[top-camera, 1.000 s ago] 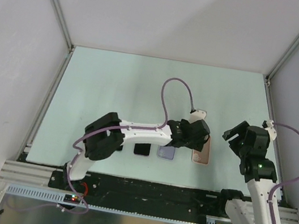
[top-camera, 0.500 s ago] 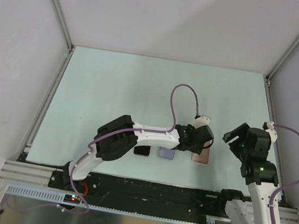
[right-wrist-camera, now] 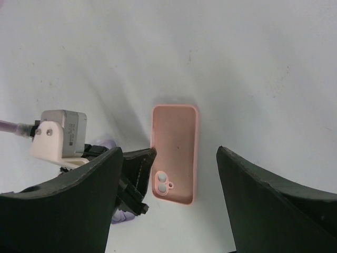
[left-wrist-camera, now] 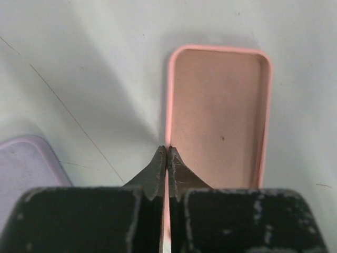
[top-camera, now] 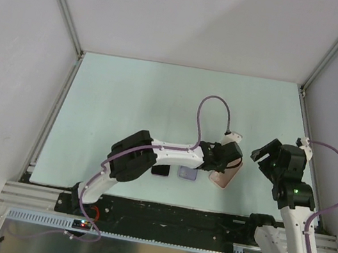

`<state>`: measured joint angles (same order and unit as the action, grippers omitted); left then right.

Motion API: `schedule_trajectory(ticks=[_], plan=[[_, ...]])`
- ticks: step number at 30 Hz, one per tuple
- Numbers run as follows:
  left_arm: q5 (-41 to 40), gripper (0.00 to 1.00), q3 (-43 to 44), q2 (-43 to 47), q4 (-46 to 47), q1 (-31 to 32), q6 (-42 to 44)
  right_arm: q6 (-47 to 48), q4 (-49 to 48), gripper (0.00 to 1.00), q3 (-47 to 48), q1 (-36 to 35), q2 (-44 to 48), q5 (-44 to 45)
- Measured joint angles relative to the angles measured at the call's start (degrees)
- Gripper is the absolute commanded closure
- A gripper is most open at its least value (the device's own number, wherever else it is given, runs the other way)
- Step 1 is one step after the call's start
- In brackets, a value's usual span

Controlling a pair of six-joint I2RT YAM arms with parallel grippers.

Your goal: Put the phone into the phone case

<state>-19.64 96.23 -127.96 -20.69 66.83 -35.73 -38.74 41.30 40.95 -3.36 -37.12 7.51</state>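
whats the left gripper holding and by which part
The left gripper pinches the pink phone case by one long side wall, near its middle.

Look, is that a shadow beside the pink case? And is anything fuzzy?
Left wrist view: yes, a soft grey shadow on the table beside the pink case; the left gripper looks blurry. Right wrist view: the right gripper looks soft, the case sharp.

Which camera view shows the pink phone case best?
Right wrist: the whole pink case shows, camera cutout included. Left wrist shows it closer, but the left claw covers its near end. From the top it is small and partly hidden.
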Motion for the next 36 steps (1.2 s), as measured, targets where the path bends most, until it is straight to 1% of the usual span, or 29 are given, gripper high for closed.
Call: schedule_trajectory(ticks=[3,6,10,11,12,15,20,25,30,36], plan=[[1.49,1.00,0.00,1.46,-0.35,-1.07,5.01,0.00,-0.02,0.22,0.11,0.00,-0.02,-0.31],[4.07,1.00,0.00,4.87,-0.42,-3.82,11.82,0.00,-0.39,0.22,0.50,0.00,-0.09,-0.61],[9.88,1.00,-0.26,11.69,0.07,-9.94,24.35,-0.09,-1.31,0.22,0.92,0.00,-0.61,-1.33],[11.61,1.00,-0.59,13.55,0.48,-10.64,28.00,-0.20,-1.60,0.22,0.96,0.00,-0.85,-1.62],[13.14,1.00,-0.92,15.17,0.72,-13.57,31.54,-0.24,-1.79,0.22,0.96,0.00,-0.94,-1.88],[18.01,1.00,-1.92,18.40,1.70,-18.53,41.31,-0.31,-2.82,0.22,0.96,0.00,-1.75,-2.69],[25.97,1.00,-5.95,19.34,2.54,-26.23,58.07,-0.50,-4.24,0.22,0.96,-0.26,-2.62,-3.93],[30.64,1.00,-10.51,18.95,0.59,-30.93,72.22,-0.98,-5.55,0.22,0.96,-1.90,-4.59,-3.96],[33.92,1.00,-10.64,16.33,0.44,-33.53,79.82,-1.97,-6.97,0.22,0.96,-5.79,-6.60,-3.41],[36.72,1.00,-10.82,13.70,0.46,-34.49,84.43,-3.13,-9.03,0.21,0.96,-11.08,-9.92,-1.84]])
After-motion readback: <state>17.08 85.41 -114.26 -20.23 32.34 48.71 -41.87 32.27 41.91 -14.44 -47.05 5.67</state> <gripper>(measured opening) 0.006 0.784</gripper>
